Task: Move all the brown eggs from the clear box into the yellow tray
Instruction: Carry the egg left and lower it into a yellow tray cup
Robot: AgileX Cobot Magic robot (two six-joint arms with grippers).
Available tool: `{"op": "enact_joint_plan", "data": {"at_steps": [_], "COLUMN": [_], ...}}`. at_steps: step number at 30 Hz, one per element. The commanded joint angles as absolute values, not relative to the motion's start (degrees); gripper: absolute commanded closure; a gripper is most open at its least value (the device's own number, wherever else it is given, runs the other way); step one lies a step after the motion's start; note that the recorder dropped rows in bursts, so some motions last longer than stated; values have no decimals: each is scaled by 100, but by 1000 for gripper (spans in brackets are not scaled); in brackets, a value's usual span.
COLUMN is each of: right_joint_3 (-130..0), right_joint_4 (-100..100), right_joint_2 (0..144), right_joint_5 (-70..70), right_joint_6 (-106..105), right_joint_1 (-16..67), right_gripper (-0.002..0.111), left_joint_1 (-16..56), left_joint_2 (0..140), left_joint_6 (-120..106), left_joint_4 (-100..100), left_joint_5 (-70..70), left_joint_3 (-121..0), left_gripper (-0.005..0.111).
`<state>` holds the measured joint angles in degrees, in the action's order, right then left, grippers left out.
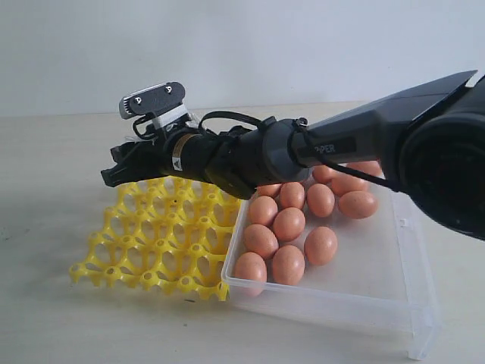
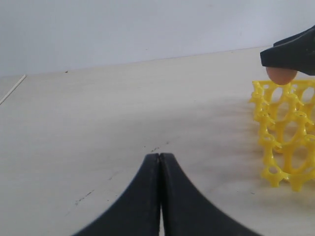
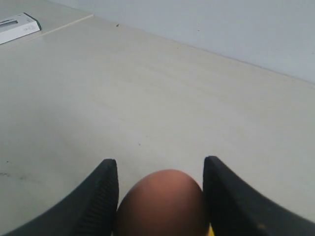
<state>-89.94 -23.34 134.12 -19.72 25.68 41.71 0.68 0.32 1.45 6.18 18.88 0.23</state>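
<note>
The left hand (image 2: pixel 159 164) is clenched with nothing in it. Its two dark fingers are pressed flat together, well above the bare bench (image 2: pixel 98 123), and its camera sees the yellow tray (image 1: pixel 151 250) off to one side.

In the exterior view the tray lies on the bench at 9 o'clock from the clear box (image 1: pixel 379 303), and their edges are touching or nearly so.

The right hand (image 3: pixel 161 168) hangs over the tray's 11 o'clock corner. It grasps one brown egg (image 3: pixel 162 204) between its fingers, with the egg's rounded side bulging out below them. The left wrist view shows this egg raised above the tray's pegs, not resting in a cup.

The right arm (image 1: pixel 333 144) comes in from 3 o'clock and passes over the box's far side.

The other brown eggs (image 1: pixel 289 224) sit in the box, bunched together from the 12 o'clock wall down to the 7 o'clock corner. Many of them touch, and the part of the box's floor toward 4 o'clock is bare.
</note>
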Motion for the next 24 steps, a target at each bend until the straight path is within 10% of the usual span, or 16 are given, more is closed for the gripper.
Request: {"op": "enact_joint_plan", "data": {"at_steps": [1, 10, 17, 24], "right_joint_3": [-9228, -9373, -9373, -9373], "right_joint_4": [-2399, -2437, -2459, -2459], "right_joint_2": [13578, 13803, 13802, 13802], "right_joint_5": [-1940, -1916, -1975, -1986], "right_joint_6": [2555, 2372, 2304, 2299], "right_joint_1": [4097, 4005, 4005, 4005], "right_gripper": [101, 101, 61, 55], "left_joint_1": [61, 61, 61, 61], "left_joint_2": [0, 0, 0, 0], "left_joint_6": [170, 170, 170, 170], "left_joint_4": [580, 580, 580, 580], "left_joint_5": [1809, 1809, 1809, 1809], "left_joint_3": [0, 0, 0, 0], "left_gripper": [107, 107, 107, 107]}}
